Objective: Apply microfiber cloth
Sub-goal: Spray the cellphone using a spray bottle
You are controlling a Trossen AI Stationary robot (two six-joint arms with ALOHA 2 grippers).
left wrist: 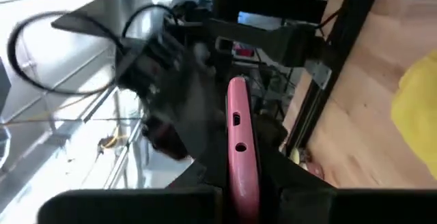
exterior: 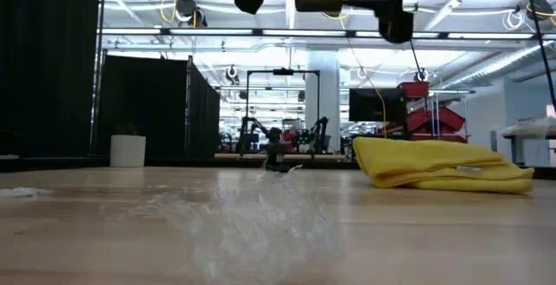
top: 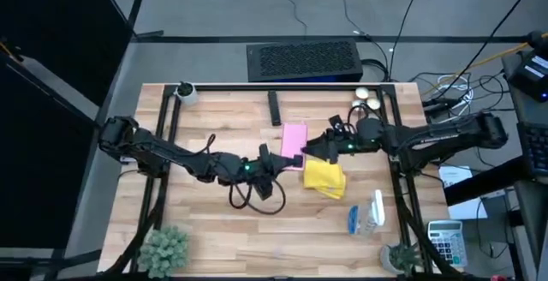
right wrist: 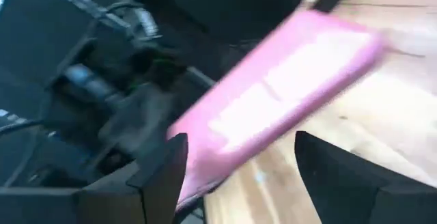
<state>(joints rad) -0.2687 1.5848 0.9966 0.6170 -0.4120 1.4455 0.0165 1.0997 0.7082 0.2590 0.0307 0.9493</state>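
Observation:
The yellow microfiber cloth [top: 325, 178] lies crumpled on the wooden table right of centre, and also shows resting on the tabletop in the low view [exterior: 443, 163]. Neither gripper touches it. My left gripper [top: 276, 159] is shut on a pink flat rectangular item [top: 294, 141], held above the table just left of the cloth. My right gripper [top: 315, 148] is open beside the pink item's right side. In the right wrist view its fingers stand on either side of the item [right wrist: 273, 108], and I cannot tell whether they touch it. My left gripper pinches the pink item's two broad faces between its fingers at the item's near end [left wrist: 240, 183]. The fingers come level from the table's left. The item shows edge-on between them [left wrist: 237, 128] and is lifted clear of the table, reaching toward the far edge.
A spray bottle [top: 370, 214] lies near the right front, with small plants at the front corners [top: 164, 248] [top: 398, 255]. A black slim object [top: 274, 107], a white cup [top: 184, 92] and round objects [top: 366, 99] are at the back. A cable loop [top: 257, 197] hangs below the left arm.

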